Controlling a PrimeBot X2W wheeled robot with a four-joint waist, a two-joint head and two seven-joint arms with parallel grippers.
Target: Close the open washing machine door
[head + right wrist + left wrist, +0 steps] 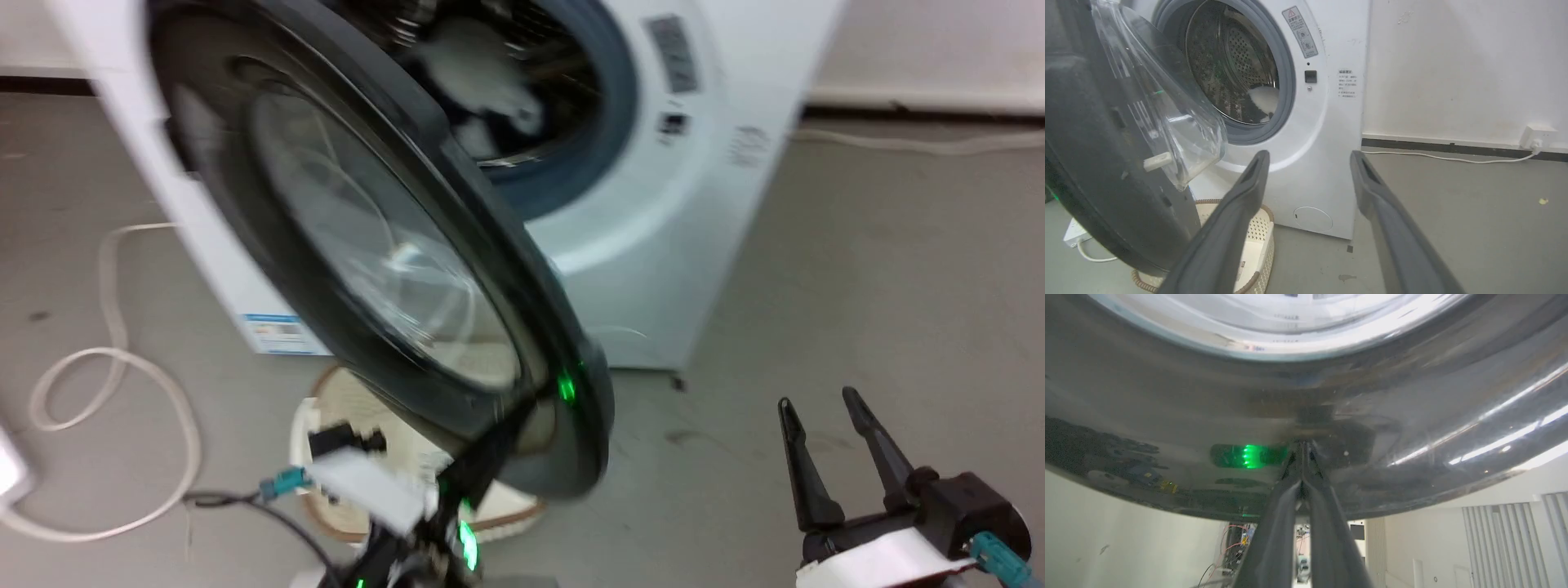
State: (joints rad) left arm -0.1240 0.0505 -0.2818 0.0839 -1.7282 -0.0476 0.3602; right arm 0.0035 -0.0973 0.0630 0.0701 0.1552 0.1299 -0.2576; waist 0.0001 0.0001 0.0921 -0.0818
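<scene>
The washing machine door (384, 245) stands open. It hangs from the left edge of the washer (694, 204) front and is swung out at an angle, well short of the grey-ringed drum opening (1237, 69). Its clear glass bowl faces that opening and its dark outer face is turned away from the machine. A pale laundry basket (1257, 232) sits on the floor (898, 286) below the door's lower edge.

The left gripper (1303, 447) has its jaws clenched together with nothing between them. The joined tips press against the glossy dark rim on the door's outer face, near its lower edge. The right gripper (816, 398) hangs over the floor off the washer's front right corner. Its jaws are released and wide apart, and it touches nothing.

The step in hand looks like the push itself, with the left arm using its closed fingers as a blunt pusher to swing the door home. The next move probably calls for a steady sweep toward the washer's front that follows the hinge's arc, so the tips don't slide off the slick curved rim. A firm last press at the latch side would then make the catch engage. The head view is blurred, so finer detail of the contact is hard to tell.
</scene>
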